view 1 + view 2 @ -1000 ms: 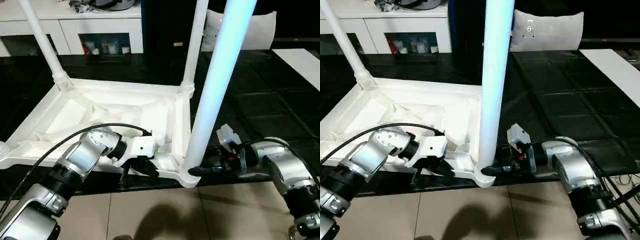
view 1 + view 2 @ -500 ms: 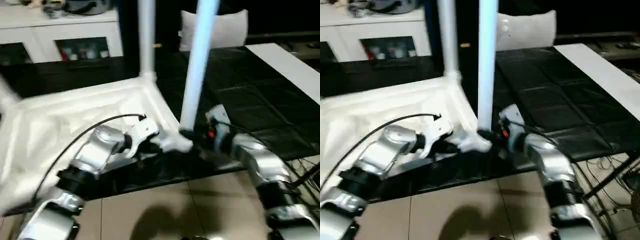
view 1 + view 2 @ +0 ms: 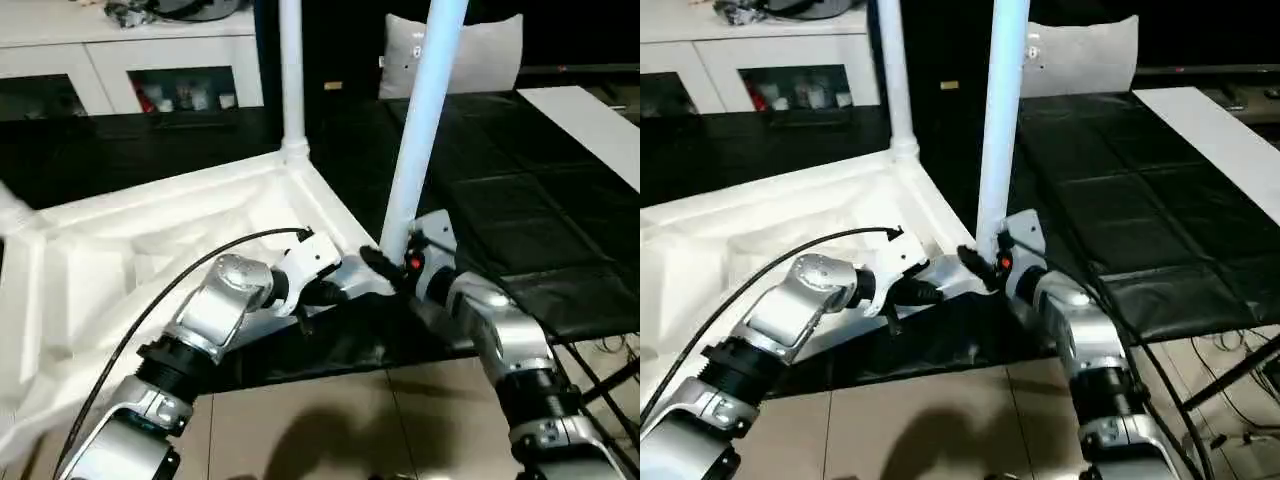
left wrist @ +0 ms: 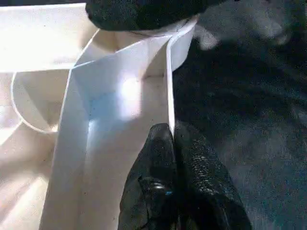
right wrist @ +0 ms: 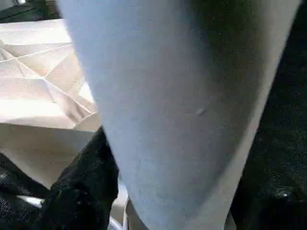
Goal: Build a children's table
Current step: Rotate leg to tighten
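Children's table (image 3: 150, 250) now swung round, near corner farther from cabinet (image 3: 130, 60).

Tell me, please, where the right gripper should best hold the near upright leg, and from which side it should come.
Probably low on the near leg, just above its corner socket. The tube stands upright and is round, so the fingers can straddle it level. Come from the robot's right, over the dark mat: the tabletop and the left gripper occupy the other side.

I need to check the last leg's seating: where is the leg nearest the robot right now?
In the left eye view the nearest leg stands upright in the tabletop's near corner socket, between both tools.
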You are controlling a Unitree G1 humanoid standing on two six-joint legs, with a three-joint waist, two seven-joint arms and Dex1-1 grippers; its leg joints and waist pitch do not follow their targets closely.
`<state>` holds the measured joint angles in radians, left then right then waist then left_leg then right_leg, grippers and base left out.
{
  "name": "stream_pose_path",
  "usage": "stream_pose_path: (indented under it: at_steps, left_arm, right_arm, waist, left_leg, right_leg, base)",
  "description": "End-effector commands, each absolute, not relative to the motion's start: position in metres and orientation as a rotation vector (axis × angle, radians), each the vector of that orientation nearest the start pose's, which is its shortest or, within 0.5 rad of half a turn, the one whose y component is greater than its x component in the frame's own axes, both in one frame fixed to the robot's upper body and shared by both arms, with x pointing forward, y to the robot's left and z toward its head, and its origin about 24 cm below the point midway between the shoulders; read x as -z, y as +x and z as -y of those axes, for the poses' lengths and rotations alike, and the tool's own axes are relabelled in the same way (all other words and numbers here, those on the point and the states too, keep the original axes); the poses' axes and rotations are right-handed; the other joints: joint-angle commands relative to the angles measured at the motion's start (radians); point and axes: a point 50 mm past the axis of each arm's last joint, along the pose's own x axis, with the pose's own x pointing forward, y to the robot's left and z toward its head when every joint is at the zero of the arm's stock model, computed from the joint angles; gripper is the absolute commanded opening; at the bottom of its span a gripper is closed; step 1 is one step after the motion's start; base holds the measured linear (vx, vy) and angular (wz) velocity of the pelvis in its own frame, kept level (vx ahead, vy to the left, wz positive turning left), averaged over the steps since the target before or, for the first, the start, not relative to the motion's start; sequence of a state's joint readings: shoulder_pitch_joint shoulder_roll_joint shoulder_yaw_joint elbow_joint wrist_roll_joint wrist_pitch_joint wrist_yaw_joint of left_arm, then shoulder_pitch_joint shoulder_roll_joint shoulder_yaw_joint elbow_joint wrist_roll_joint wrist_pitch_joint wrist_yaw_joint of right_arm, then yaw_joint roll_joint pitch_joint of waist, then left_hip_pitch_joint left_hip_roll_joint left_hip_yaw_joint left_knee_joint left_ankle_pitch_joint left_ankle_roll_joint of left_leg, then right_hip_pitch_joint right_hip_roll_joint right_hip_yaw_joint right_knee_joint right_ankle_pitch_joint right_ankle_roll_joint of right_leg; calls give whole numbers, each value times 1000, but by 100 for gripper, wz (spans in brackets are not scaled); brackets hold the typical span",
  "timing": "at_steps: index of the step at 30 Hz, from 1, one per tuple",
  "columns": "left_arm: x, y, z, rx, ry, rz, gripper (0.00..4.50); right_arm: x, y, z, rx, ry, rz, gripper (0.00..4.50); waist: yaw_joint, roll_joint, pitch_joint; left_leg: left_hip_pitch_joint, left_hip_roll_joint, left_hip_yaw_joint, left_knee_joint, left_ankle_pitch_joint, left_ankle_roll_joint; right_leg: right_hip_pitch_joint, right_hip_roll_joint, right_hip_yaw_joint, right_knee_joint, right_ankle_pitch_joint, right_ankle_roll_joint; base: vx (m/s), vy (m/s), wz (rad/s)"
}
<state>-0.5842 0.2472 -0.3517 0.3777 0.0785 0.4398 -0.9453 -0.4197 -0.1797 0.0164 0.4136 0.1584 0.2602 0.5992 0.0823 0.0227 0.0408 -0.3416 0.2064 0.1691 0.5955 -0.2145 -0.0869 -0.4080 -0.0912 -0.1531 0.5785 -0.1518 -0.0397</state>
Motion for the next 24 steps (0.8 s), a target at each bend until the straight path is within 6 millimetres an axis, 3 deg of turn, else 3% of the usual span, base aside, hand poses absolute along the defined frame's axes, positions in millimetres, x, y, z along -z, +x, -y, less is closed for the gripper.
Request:
stream_pose_path:
  at_steps: [1,9,10,13,16,21,24]
  left_arm:
    - [-74,324,-81,1164,473,-403,0]
    - [-85,338,-86,1117,569,-245,0]
    - [-85,338,-87,1111,562,-240,43]
    - [-87,333,-87,1139,515,-208,58]
    - [-87,330,-89,1147,490,-203,89]
    - [-90,323,-105,1089,440,-188,101]
    - [-93,315,-115,1075,426,-194,101]
  right_arm:
    - [-47,313,135,-693,57,-255,344]
    - [-41,295,158,-619,22,-260,413]
    - [-41,294,159,-619,17,-261,425]
    - [-45,286,172,-622,32,-267,445]
    - [-49,284,176,-618,34,-266,450]
    - [-59,272,158,-792,16,-215,450]
    - [-60,266,147,-861,46,-226,450]
  waist:
    - [1,-3,-68]
    - [8,-7,-68]
    - [9,-8,-69]
    - [12,-12,-74]
    - [13,-13,-71]
    - [7,-13,-66]
    - [5,-9,-63]
  left_leg:
    - [-4,24,-3,-64,-95,77]
    - [-10,19,-4,-64,-93,68]
    - [-10,21,-4,-63,-83,70]
    - [-15,25,-6,-60,-37,90]
    - [-17,25,-4,-59,-44,99]
    - [-17,21,-2,-61,-81,97]
    - [-14,27,-4,-65,-104,84]
  right_leg:
    - [70,-64,66,-67,-278,-121]
    - [71,-65,62,-73,-319,-74]
    - [72,-65,63,-71,-301,-80]
    - [75,-66,66,-57,-221,-106]
    - [72,-66,65,-56,-211,-128]
    - [69,-63,61,-69,-293,-92]
    - [67,-65,62,-70,-331,-88]
  base:
    - [0,0,0]
    - [0,0,0]
    - [0,0,0]
    - [0,0,0]
    - [0,0,0]
    - [0,0,0]
    - [0,0,0]
